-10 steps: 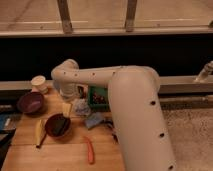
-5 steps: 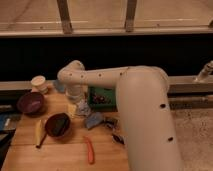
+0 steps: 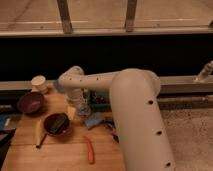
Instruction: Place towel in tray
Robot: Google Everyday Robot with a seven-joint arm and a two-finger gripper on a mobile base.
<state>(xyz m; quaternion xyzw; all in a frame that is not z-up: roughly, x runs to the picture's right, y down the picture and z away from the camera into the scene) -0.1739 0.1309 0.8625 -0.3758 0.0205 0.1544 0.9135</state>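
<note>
A crumpled blue-grey towel (image 3: 94, 120) lies on the wooden table (image 3: 60, 157) near the middle. A green tray (image 3: 101, 98) stands just behind it, largely hidden by my arm. My gripper (image 3: 82, 108) points down at the end of the white arm, just left of and slightly above the towel, between the towel and a yellow block (image 3: 71, 112). I cannot tell if it touches the towel.
A dark bowl (image 3: 56, 124) and a banana (image 3: 39, 131) lie left of the towel. A purple bowl (image 3: 31, 101) and a pale cup (image 3: 38, 82) stand at the back left. An orange-red stick (image 3: 90, 149) and a black object (image 3: 113, 132) lie at the front.
The arm's wrist and gripper have shifted down and a little right, near the towel. The objects on the table have not moved.
</note>
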